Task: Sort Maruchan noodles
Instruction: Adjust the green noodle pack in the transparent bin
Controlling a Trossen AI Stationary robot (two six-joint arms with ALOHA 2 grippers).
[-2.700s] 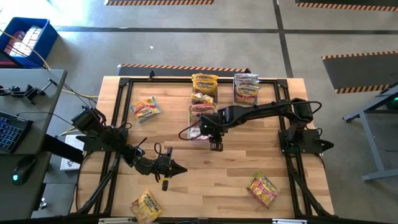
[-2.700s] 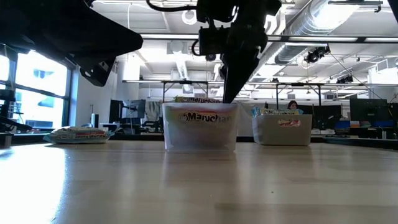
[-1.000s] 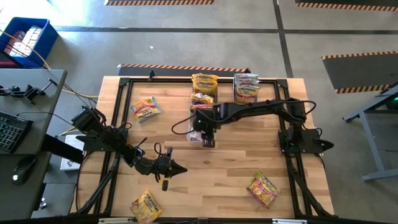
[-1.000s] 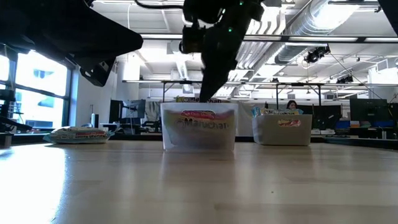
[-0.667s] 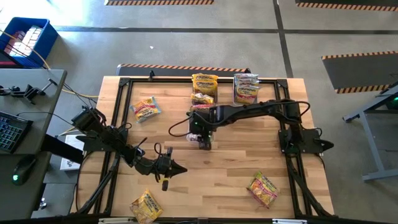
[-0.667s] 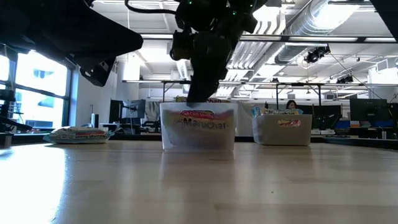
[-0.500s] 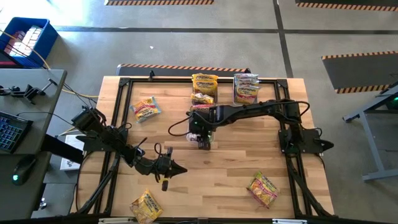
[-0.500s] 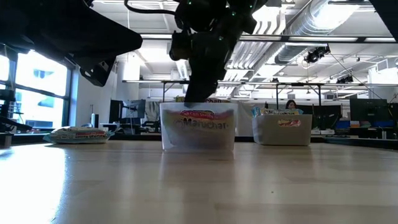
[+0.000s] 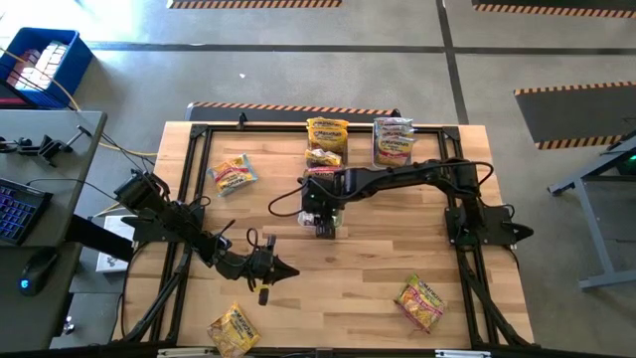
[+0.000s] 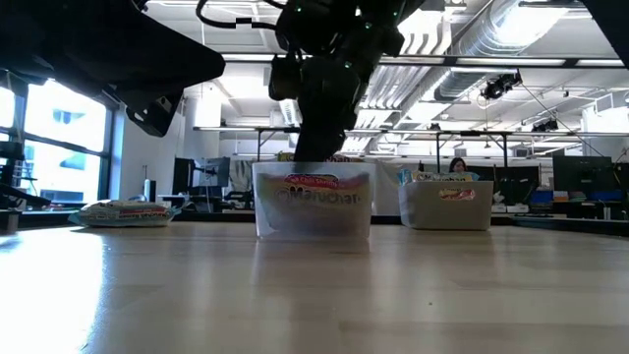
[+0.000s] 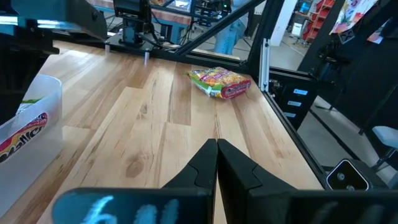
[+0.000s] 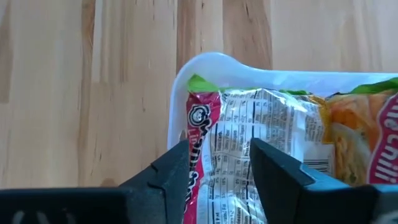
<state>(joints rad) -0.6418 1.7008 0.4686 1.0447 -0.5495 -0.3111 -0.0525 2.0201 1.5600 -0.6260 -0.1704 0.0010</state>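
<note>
High view: right gripper (image 9: 324, 221) sits over the middle clear bin (image 9: 316, 202), left gripper (image 9: 266, 270) parked clenched near the front — loose packets (image 9: 234, 175) lie apart on the table. Right wrist view: fingers (image 12: 166, 175) straddle a red-edged packet (image 12: 249, 155) inside the bin, holding or releasing — cannot tell. Likely light, crinkly, slippery, brittle inside — pinch the sealed edge.

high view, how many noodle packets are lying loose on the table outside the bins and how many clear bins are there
loose noodle packets: 3
clear bins: 3
total: 6
</note>
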